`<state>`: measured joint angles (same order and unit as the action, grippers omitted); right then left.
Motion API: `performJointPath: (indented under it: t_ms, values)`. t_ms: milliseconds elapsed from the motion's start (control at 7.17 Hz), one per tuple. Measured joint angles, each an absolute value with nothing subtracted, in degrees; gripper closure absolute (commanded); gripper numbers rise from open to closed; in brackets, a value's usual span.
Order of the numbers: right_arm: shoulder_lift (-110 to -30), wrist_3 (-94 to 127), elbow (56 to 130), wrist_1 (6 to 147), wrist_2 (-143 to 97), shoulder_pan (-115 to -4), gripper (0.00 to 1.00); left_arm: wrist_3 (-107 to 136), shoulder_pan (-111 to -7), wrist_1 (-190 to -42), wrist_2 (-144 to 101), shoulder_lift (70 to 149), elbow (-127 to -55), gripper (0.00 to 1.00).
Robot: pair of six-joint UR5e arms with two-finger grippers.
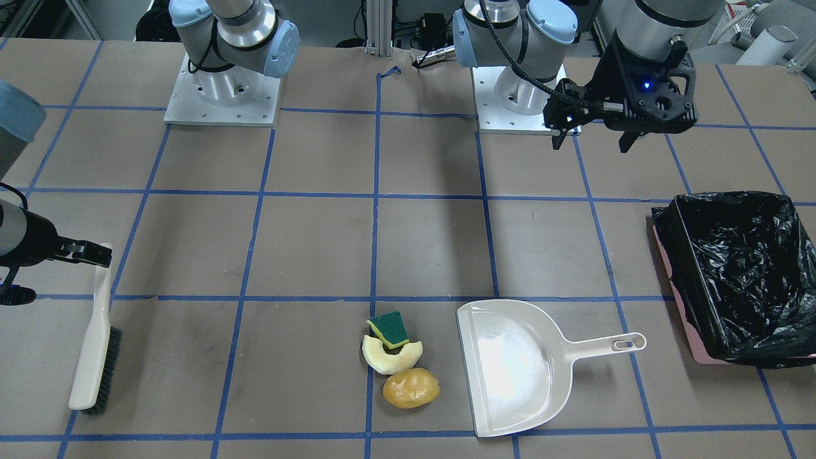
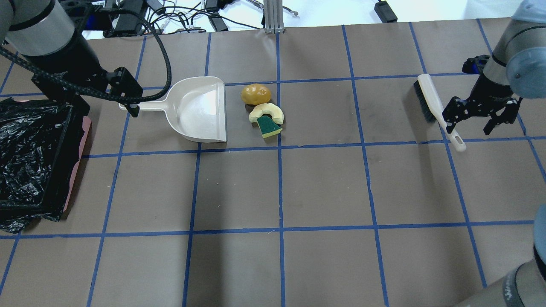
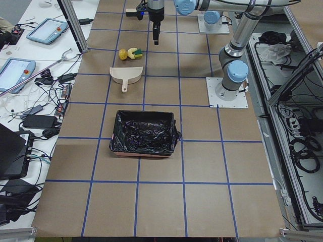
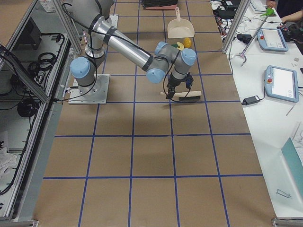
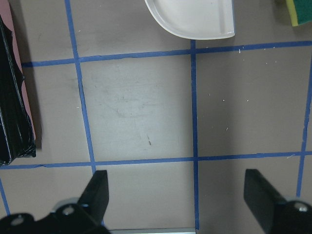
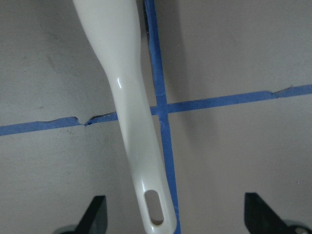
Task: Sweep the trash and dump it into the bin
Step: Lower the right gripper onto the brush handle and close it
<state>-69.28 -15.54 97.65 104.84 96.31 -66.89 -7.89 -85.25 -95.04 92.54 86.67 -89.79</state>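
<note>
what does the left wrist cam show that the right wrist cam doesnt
Only the left wrist view: an edge of the dustpan, a corner of the sponge piece and one side of the bin. Only the right wrist view: the brush handle, with its hanging hole, seen between the open fingers of the right gripper. Both: brown table, blue tape lines and open fingers at the bottom; the left gripper holds nothing.

My front view's edge cuts off the bin (image 1: 692, 287); the left wrist view clips the sponge piece (image 5: 300, 12) and dustpan (image 5: 192, 17).
</note>
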Motion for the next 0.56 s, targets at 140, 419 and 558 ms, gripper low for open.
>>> performJointPath:
  t_ms: [140, 419, 558]
  values:
    - [-68.32, -15.82, 97.70, 104.92, 96.59, -66.89, 0.00, -7.88, -85.25, -95.01, 92.54, 86.64, -89.77, 0.00]
    - [-67.21, -17.68, 97.76, 105.12, 96.82, -67.12, 0.00, -7.89, -85.25, -94.99, 92.55, 86.62, -89.79, 0.00]
    - [-67.05, -19.14, 97.90, 105.13, 96.84, -67.29, 0.00, -7.90, -85.25, -95.00, 92.55, 86.59, -89.81, 0.00]
